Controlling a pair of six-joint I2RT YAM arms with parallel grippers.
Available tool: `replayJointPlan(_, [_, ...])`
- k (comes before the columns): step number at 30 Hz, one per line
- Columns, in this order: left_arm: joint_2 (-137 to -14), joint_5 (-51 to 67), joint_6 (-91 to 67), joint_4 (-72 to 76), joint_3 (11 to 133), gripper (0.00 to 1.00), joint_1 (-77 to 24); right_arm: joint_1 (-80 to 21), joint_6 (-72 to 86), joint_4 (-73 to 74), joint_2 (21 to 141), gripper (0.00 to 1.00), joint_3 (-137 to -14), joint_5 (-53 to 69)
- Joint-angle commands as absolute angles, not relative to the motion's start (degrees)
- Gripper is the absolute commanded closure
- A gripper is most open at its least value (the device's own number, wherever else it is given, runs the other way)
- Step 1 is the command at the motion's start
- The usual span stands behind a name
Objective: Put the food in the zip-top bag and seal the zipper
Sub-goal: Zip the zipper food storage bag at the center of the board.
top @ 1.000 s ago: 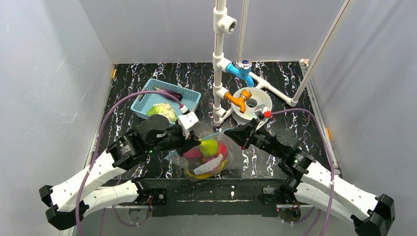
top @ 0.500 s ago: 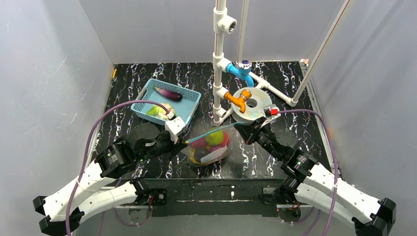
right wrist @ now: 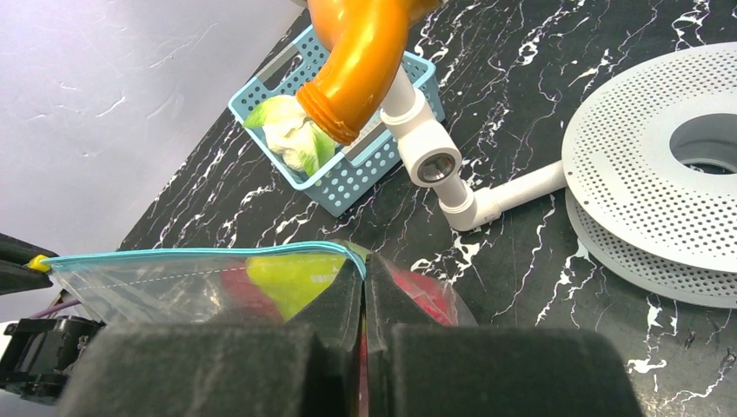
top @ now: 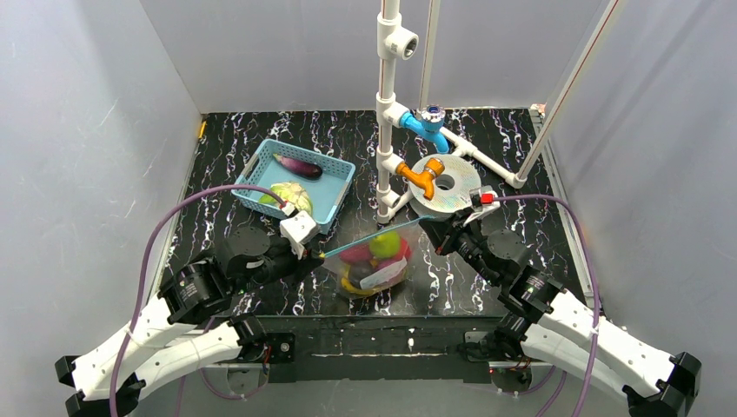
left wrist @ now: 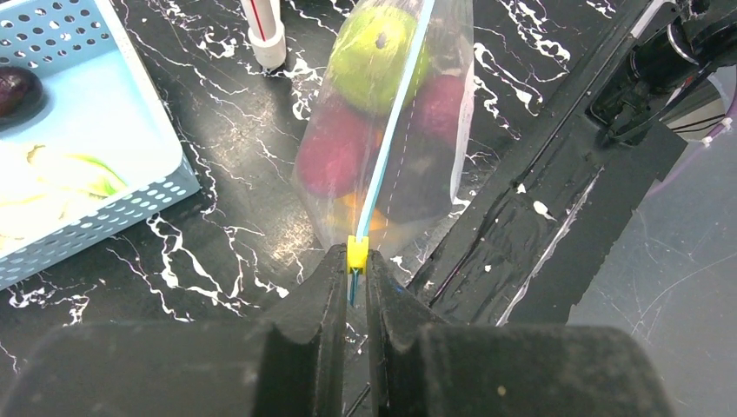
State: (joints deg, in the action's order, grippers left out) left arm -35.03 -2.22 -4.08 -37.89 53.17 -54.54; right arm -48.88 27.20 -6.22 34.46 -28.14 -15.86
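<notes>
The zip-top bag (top: 375, 261) hangs between both grippers over the black marbled table, holding a green apple (left wrist: 375, 48) and red and yellow food. Its teal zipper (top: 369, 240) is stretched in a straight line from left to right. My left gripper (left wrist: 357, 261) is shut on a small yellow slider (left wrist: 357, 252) at the zipper's (left wrist: 393, 109) left end. Shut on the bag's opposite top corner is my right gripper (right wrist: 363, 263), where the zipper (right wrist: 200, 253) ends. The bag (right wrist: 148, 282) looks flat along its mouth.
A blue basket (top: 261, 158) at the back left holds a purple eggplant (top: 298, 165) and a pale green cabbage (top: 287, 196). A white pipe frame (top: 385, 104) with orange tap (top: 419, 176) and blue tap (top: 428, 124) stands behind the bag, beside a white perforated disc (top: 461, 187).
My left gripper has drawn back to the left along the zipper, and the right gripper shifted slightly right and back. The zipper went from slack to taut and the bag shifted back.
</notes>
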Motion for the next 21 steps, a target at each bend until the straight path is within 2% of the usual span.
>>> replayJointPlan(1, [-32.96,-4.8,-5.59,-43.21,52.49,1.0,-54.14,-47.64,25.91,-6.96,33.3,0.99,-29.11,-24.23])
replayJointPlan(4, [-33.57,-5.41,-6.79,-42.37,52.5,1.0,-54.14,-47.64,25.29,-5.94,33.92,0.99,-29.78,-22.51])
replayJointPlan(5, [-33.96,-6.0,-7.26,-42.06,52.52,0.96,-54.15,-47.64,25.12,-5.51,33.92,0.99,-29.97,-22.38])
replayJointPlan(9, [-35.4,-7.18,-8.8,-41.5,53.42,0.65,-54.14,-47.6,23.34,-2.82,33.1,0.99,-31.2,-21.54])
replayJointPlan(14, [-35.94,-7.8,-9.33,-41.4,54.71,0.44,-54.21,-47.68,20.49,1.22,28.78,0.99,-32.82,-17.77])
replayJointPlan(19, [-34.77,-9.23,-10.03,-41.7,55.25,0.37,-54.14,-47.64,20.91,8.77,24.44,0.99,-36.15,-12.17])
replayJointPlan(21, [-33.82,-9.95,-10.79,-41.52,55.35,0.35,-54.14,-47.64,20.34,10.8,24.07,0.99,-37.95,-4.37])
